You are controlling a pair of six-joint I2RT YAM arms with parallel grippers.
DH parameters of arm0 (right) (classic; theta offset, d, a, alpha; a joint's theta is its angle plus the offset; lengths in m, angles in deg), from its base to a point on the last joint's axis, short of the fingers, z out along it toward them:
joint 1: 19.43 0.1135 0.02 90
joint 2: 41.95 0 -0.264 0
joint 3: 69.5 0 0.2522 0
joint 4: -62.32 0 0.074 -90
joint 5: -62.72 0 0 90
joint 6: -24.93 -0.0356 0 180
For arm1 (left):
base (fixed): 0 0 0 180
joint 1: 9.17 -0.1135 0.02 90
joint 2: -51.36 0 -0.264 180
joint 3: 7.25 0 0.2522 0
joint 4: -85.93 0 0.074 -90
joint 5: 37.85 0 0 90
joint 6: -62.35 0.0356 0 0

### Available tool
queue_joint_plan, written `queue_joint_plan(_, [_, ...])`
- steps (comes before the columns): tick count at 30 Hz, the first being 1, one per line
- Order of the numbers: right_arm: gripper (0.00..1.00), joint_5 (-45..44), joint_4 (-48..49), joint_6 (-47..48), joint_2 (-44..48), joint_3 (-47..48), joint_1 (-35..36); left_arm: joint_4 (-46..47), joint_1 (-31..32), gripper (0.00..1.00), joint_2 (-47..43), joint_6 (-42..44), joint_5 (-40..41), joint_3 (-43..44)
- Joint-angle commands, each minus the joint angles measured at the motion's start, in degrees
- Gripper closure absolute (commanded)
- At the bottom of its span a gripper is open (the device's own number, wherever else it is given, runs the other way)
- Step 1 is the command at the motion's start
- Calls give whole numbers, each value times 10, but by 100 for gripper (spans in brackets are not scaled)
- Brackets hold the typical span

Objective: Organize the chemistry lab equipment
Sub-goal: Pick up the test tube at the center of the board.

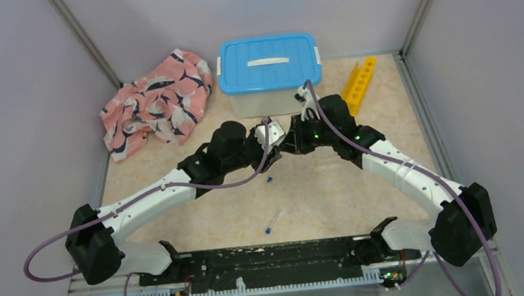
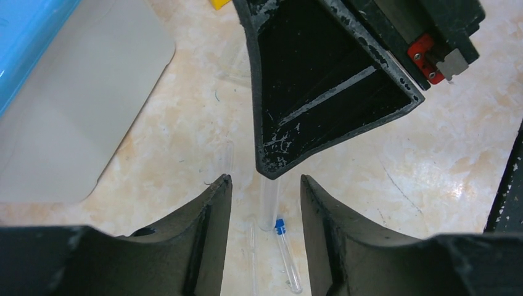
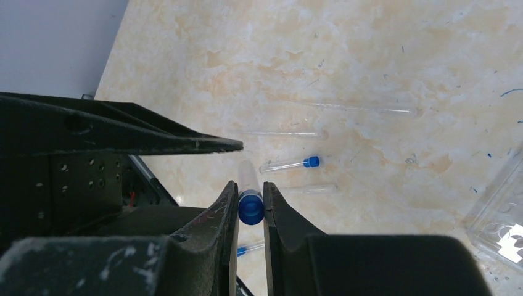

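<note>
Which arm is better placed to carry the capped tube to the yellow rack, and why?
Right. The right gripper is shut on the blue-capped tube, and the yellow rack lies on that arm's side. The left gripper stands open, gripping nothing.

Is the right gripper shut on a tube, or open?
Shut. In its wrist view the right gripper pinches a clear tube by its blue cap.

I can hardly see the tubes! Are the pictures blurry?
Right wrist view: fairly sharp, but the clear tubes blend into the pale table; left wrist view: the near bin looks soft; top view: even light, tubes tiny.
</note>
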Motion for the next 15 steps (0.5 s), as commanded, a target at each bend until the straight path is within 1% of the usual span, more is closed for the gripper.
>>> queue_joint_plan(1, [97, -29, 10, 4, 1, 13, 4, 22, 3, 46, -28, -20, 28, -10])
queue_joint_plan(4, [98, -46, 8, 6, -4, 25, 4, 47, 3, 39, -47, -46, 65, -29])
queue_joint_plan(7, [98, -70, 3, 15, -15, 39, 4, 74, 3, 32, -70, -74, 122, -48])
queue_joint_plan(9, [98, -89, -5, 23, -22, 52, 4, 83, 3, 29, -81, -91, 140, -55])
queue_joint_plan(11, [98, -115, -19, 35, -28, 71, 4, 78, 2, 26, -85, -109, 156, -55])
queue_joint_plan(15, [98, -182, -56, 64, -37, 112, 4, 42, 2, 25, -65, -143, 154, -37])
